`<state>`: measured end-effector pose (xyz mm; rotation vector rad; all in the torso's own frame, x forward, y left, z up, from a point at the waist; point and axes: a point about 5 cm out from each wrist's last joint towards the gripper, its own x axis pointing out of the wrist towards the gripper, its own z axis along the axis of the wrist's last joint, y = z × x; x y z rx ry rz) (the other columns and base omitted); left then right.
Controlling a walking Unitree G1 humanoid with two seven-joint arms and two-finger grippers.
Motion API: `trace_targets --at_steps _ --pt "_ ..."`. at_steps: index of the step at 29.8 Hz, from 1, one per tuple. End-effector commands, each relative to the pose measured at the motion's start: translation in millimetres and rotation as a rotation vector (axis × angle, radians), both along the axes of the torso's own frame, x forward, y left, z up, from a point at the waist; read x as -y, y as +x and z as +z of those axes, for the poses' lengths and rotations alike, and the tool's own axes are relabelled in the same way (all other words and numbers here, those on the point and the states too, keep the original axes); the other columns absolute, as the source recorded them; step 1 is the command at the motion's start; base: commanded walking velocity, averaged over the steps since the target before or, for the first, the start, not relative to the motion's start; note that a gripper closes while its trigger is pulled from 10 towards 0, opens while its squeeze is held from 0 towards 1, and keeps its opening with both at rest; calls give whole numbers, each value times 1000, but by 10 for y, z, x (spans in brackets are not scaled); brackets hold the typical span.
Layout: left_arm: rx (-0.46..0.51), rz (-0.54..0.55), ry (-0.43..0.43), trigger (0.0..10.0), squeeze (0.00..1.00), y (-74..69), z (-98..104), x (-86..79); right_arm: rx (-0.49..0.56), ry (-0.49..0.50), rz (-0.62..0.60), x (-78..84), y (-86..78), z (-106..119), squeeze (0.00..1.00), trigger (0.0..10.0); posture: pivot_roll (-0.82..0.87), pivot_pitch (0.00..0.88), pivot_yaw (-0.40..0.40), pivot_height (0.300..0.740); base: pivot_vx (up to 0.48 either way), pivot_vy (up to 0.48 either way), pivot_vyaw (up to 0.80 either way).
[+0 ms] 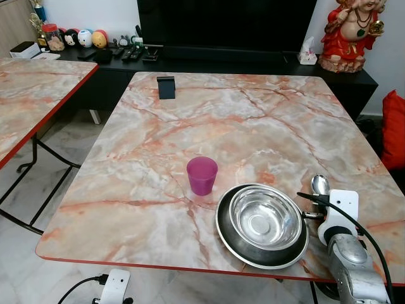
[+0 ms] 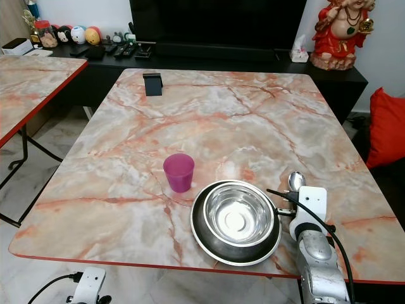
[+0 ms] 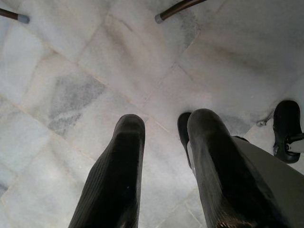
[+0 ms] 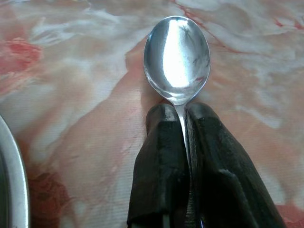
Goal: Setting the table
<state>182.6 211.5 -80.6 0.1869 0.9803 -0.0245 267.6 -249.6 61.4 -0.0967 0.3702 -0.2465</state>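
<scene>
Just right of the steel bowl (image 1: 266, 220) on its dark plate (image 1: 235, 244), the right claw (image 4: 183, 118) is clamped on a spoon (image 4: 177, 58), handle running back along the fingers, low over the bench (image 1: 253, 120). The left claw (image 3: 164, 142), fingers apart, hangs over the floor.

Table (image 1: 253, 120): pink-orange marble veining, red edge. Cup (image 1: 202, 175): magenta. Bowl (image 1: 266, 219) and spoon (image 4: 177, 59): shiny silver. Plate (image 1: 229, 237): dark, silver rim. Floor (image 3: 142, 61): white-grey marble tiles.
</scene>
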Motion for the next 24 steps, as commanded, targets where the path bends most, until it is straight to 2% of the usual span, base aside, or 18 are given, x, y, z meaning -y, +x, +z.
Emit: trace_targets --at_steps 1,12,13,14,16,17,24 --pt "-25 -16 8 10000 0 -56 -29 1 -19 -5 -11 33 -6 -20 737 10000 1 0 -19 740 0 0 0" --pt "-23 -17 7 10000 0 -48 -27 11 -23 2 -2 4 2 -32 737 10000 1 0 -19 740 0 0 0" --pt "-23 -17 7 10000 0 -46 -26 9 -24 0 -2 2 2 -34 678 10000 4 0 -19 740 0 0 0" --pt "-22 -17 8 10000 0 -46 -25 9 -25 -1 -2 3 1 -34 471 10000 4 0 -19 740 0 0 0" --pt "-22 -17 7 10000 0 -45 -25 8 -25 -2 -3 4 2 -34 471 10000 4 0 -19 740 0 0 0" --pt "-22 -16 8 10000 0 -45 -24 4 -21 -5 -7 7 3 -30 0 10000 4 0 -19 740 0 0 0" --pt "-19 -14 9 10000 0 -36 -17 -10 53 -20 -51 60 37 77 0 10000 3 0 -19 740 0 0 0"
